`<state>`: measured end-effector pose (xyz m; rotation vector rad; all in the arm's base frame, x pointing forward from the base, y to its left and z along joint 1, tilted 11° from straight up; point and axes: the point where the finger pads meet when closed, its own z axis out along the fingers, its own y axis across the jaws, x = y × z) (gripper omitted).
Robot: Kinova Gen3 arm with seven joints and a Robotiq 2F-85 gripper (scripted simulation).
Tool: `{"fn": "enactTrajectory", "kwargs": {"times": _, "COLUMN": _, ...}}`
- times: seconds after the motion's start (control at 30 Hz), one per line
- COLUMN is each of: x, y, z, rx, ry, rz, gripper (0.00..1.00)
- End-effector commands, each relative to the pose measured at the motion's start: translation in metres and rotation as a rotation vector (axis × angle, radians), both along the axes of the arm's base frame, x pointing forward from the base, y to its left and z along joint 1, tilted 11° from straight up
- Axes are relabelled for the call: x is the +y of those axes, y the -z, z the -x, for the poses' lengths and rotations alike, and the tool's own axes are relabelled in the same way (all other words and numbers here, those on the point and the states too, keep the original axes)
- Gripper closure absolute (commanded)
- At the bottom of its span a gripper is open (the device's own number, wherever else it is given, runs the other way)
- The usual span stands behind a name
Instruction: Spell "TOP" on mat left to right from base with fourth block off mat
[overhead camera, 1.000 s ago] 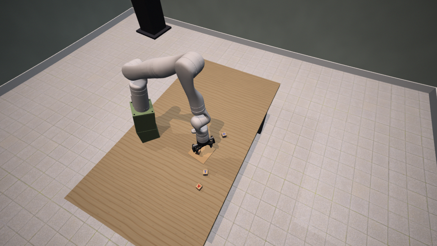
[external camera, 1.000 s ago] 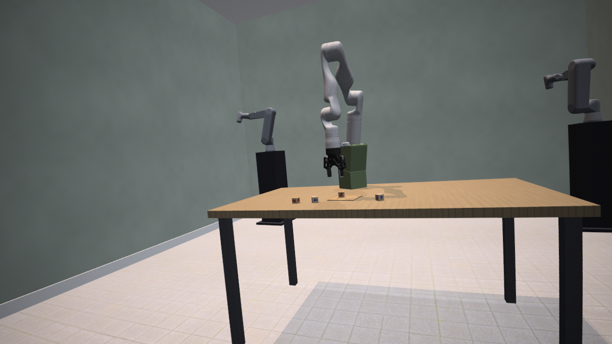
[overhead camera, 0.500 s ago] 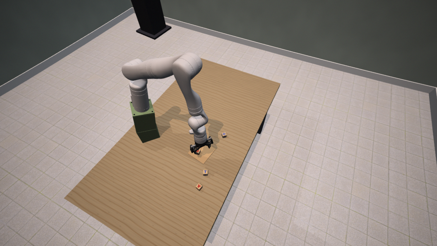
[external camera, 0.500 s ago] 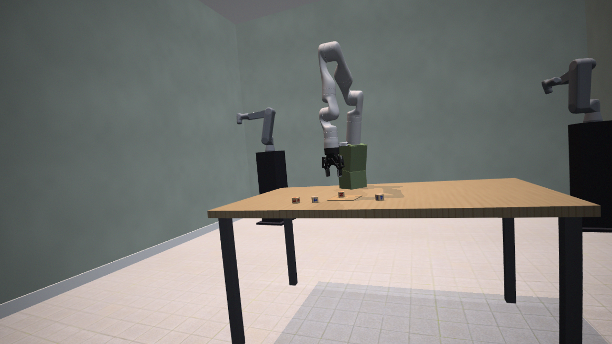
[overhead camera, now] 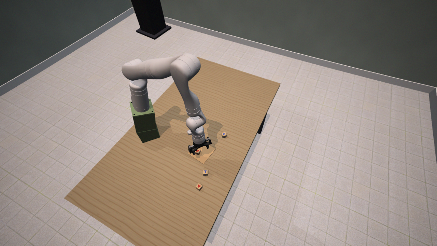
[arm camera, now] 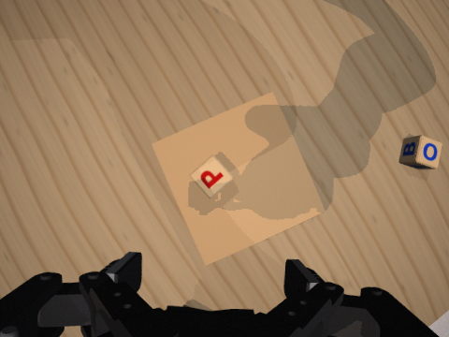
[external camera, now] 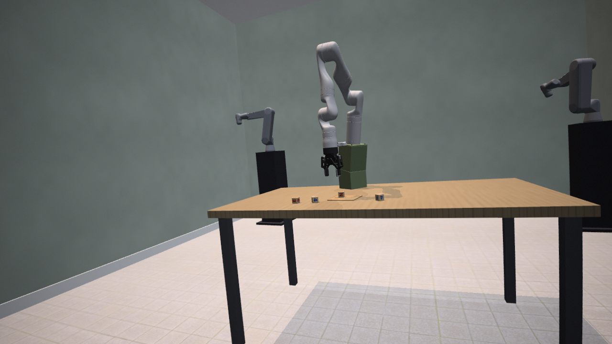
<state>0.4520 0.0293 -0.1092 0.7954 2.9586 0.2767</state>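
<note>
A small tan mat [overhead camera: 206,157] [external camera: 353,197] [arm camera: 180,155] lies on the wooden table. The block with a red P [overhead camera: 198,151] [external camera: 341,194] [arm camera: 212,176] sits on the mat, its letter turned at an angle. My gripper [overhead camera: 199,146] [external camera: 331,171] [arm camera: 213,272] is open and empty, and hangs above the P block. The block with a blue O [overhead camera: 224,134] [external camera: 379,197] [arm camera: 422,152] lies off the mat on one side. The T block [overhead camera: 205,172] [external camera: 314,199] and the red A block [overhead camera: 199,186] [external camera: 295,200] lie off the mat on the other side.
The arm's green pedestal [overhead camera: 145,122] [external camera: 353,166] stands at the table's edge behind the mat. The table's opposite edge [overhead camera: 244,152] runs close to the blocks. Two other arms on black stands [external camera: 270,171] [external camera: 590,171] stand beyond the table.
</note>
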Motion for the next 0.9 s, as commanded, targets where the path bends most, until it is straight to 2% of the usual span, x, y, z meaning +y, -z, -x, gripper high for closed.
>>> {"fn": "enactTrajectory", "kwargs": {"times": 0.0, "x": -0.0027, "y": -0.0006, "z": 0.0003, "rx": 0.000, "ry": 0.006, "rz": 0.000, "gripper": 0.00}}
{"fn": "enactTrajectory", "kwargs": {"times": 0.87, "x": -0.0062, "y": -0.0005, "z": 0.0030, "rx": -0.001, "ry": 0.004, "rz": -0.001, "gripper": 0.00}}
